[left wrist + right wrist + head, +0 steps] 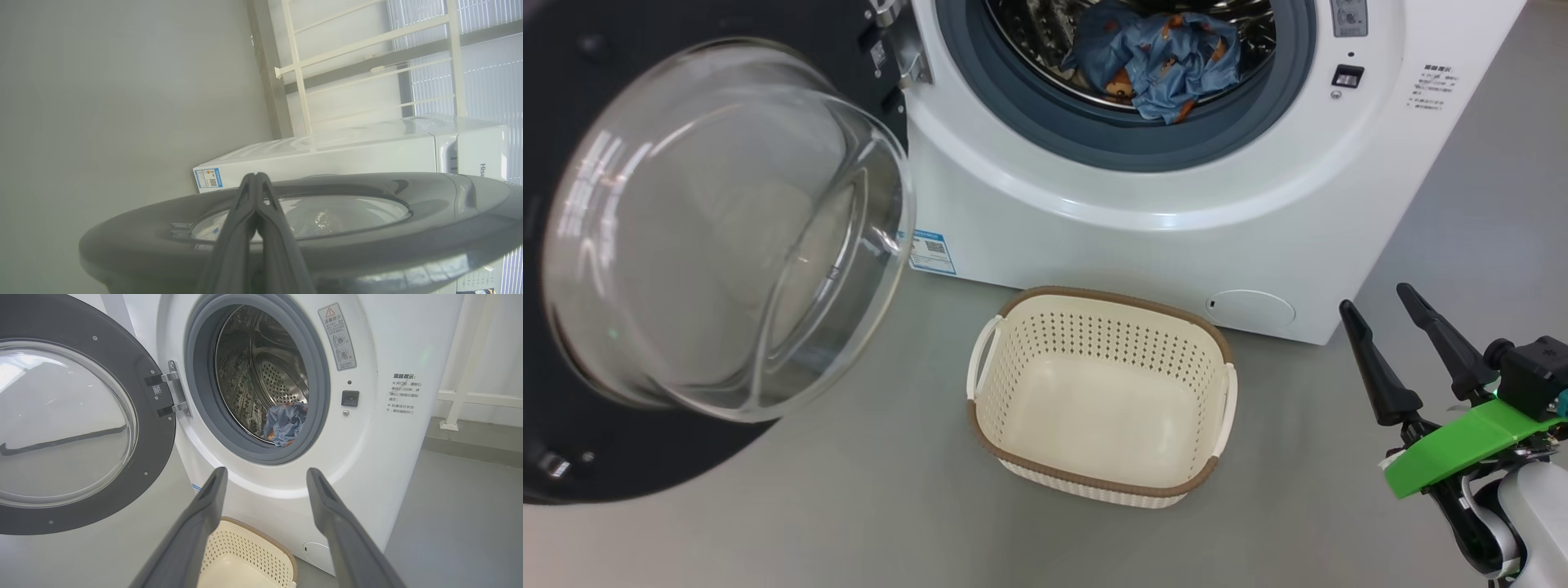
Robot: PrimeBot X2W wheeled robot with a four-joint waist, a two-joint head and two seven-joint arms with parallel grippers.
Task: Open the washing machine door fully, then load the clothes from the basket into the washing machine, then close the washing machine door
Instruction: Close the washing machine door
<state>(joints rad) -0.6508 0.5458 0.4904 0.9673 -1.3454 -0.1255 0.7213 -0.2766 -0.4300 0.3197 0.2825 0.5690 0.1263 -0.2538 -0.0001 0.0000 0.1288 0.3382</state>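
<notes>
The washing machine [1160,237] stands with its door [719,237] swung wide to the left, glass bowl facing out. Light blue clothes [1156,61] with orange prints lie in the steel drum [261,375], also seen as clothes [286,422] in the right wrist view. The cream basket [1005,318] sits on the floor before the machine, nothing in it. My right gripper [1380,298] is open at the lower right, right of the basket, nothing between its fingers [204,522]. My left gripper [256,176] is shut, empty, close to the door's outer dark rim [367,241].
Grey floor [890,506] surrounds the basket. A blue label sticker [931,251] sits on the machine's lower left corner, and the round filter cap [1250,309] at its lower right. A cream railing [367,45] stands behind the machine.
</notes>
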